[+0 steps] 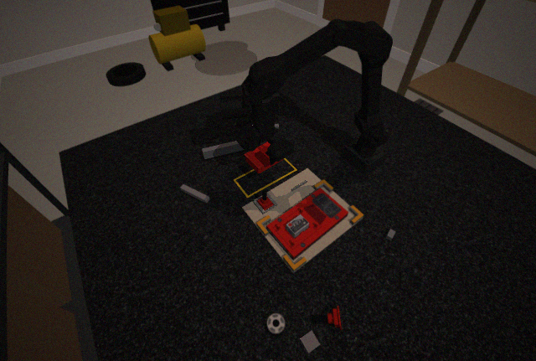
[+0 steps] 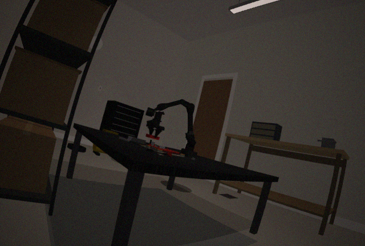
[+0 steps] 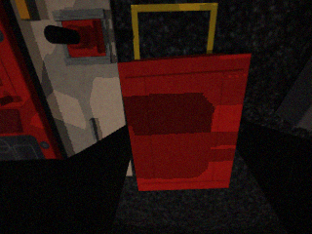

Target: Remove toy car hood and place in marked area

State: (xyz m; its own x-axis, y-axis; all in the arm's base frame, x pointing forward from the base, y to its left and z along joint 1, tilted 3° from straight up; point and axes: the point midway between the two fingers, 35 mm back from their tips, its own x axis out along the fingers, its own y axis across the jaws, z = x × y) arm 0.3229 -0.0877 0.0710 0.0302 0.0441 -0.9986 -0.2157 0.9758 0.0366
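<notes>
The red hood (image 1: 258, 159) (image 2: 152, 136) (image 3: 171, 168) is a flat panel held off the table. My gripper (image 1: 261, 152) (image 2: 154, 134) (image 3: 180, 127) points down and is shut on it, one dark finger at each side in the wrist view. The marked area, a yellow outline (image 1: 272, 183) (image 3: 175, 7), lies on the table. In the top view the hood overlaps its back edge; in the wrist view it hides the near part. The red toy car (image 1: 312, 234) (image 3: 15, 63) sits without its hood on a pale board (image 1: 327, 235), its grey engine block (image 1: 297, 224) showing.
A black peg on a red block (image 1: 265, 203) (image 3: 93, 41) stands on the board near the marked area. A grey block (image 1: 220, 149) and a pale bar (image 1: 194, 193) lie to the left. A white wheel (image 1: 282, 323) and a red cone-like part (image 1: 334, 317) lie toward the front.
</notes>
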